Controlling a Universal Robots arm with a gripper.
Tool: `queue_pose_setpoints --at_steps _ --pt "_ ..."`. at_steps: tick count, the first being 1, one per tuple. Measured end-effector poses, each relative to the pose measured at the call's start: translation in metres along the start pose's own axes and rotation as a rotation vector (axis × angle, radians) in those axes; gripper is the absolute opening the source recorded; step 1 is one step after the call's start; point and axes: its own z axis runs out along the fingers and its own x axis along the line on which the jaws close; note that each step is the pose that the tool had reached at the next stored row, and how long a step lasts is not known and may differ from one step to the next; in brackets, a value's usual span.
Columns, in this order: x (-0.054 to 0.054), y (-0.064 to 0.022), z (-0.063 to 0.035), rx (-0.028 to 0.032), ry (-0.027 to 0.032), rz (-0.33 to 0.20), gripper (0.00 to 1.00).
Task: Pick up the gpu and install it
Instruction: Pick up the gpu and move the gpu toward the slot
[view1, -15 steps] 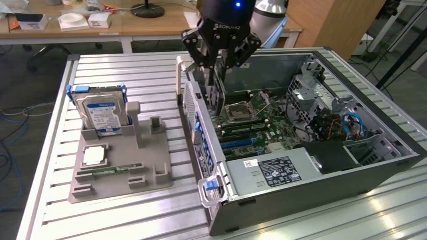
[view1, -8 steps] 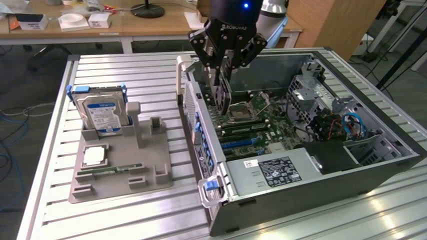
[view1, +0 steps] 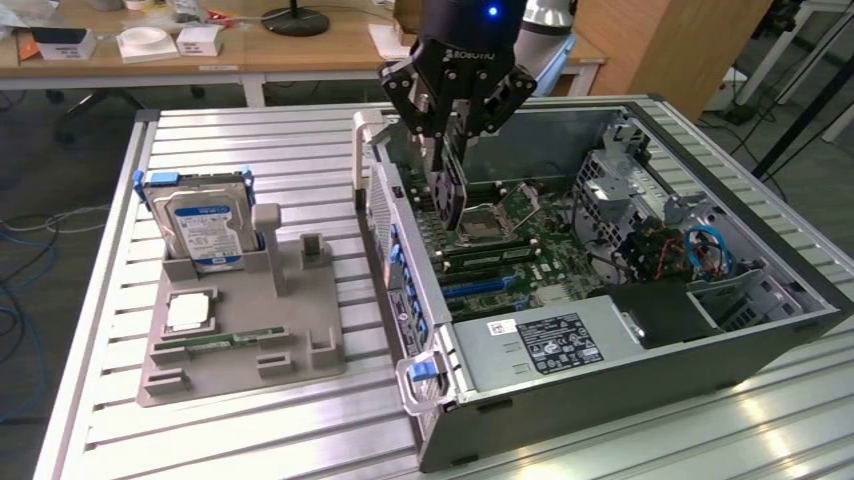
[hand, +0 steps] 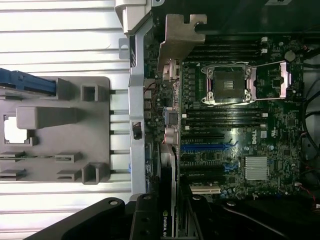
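My gripper (view1: 450, 135) is shut on the gpu (view1: 450, 195), a thin black card seen edge-on that hangs down from the fingers. The card hovers inside the open computer case (view1: 747, 330), over the motherboard (view1: 534, 250) near the CPU socket (view1: 483, 222) and close to the case's wall on the exterior view's left. In the wrist view the gpu (hand: 167, 175) runs out from the gripper (hand: 167, 222), and its silver end bracket (hand: 175, 42) is near the top of the view, beside the memory slots.
A grey holder tray (view1: 227, 345) on the slatted table (view1: 200, 130) carries a silver hard drive (view1: 200, 225), a CPU chip (view1: 187, 312) and a green memory stick (view1: 214, 343). Inside the case are a power supply (view1: 554, 345) and drive cages (view1: 627, 175). Desks stand behind.
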Motion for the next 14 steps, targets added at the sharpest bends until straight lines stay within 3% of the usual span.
queue_pose_setpoints --at_steps 14 --pt "-0.0054 0.0003 -0.0001 0.0001 0.0000 -0.001 0.26"
